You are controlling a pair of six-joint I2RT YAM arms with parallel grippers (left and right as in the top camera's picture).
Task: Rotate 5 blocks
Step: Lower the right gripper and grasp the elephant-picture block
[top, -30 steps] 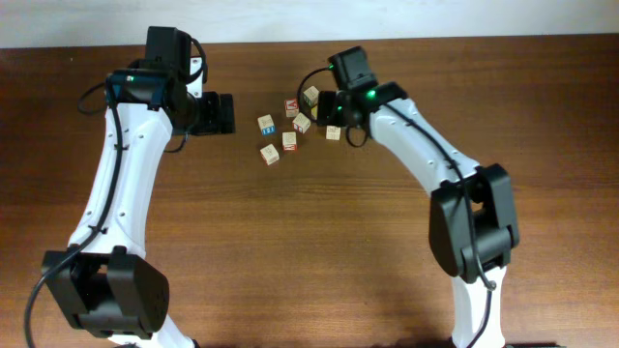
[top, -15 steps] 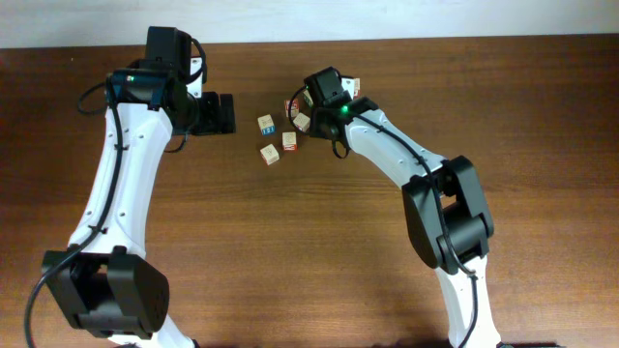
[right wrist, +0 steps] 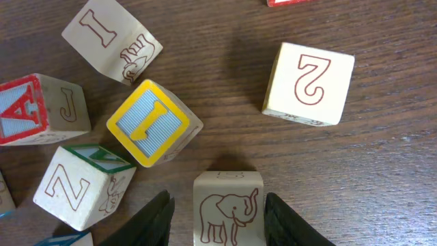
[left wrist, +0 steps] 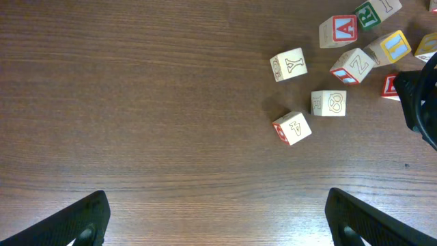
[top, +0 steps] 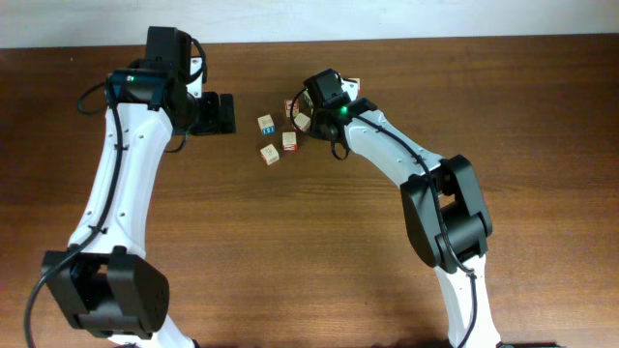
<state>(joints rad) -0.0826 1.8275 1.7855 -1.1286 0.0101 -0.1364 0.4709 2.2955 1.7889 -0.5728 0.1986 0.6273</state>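
Many small wooden blocks (right wrist: 308,83) are scattered close together on the brown desk (right wrist: 382,178). The elephant block (right wrist: 227,205) is straddled by the right gripper (right wrist: 220,220), fingers apart, with a small gap seen on one side. The left gripper (left wrist: 217,217) is spread wide, with nothing held, away from the blocks.

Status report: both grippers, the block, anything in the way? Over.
Left gripper open, holding nothing. Right gripper open astride elephant block, not gripped. Yellow I block close beside, not touching.
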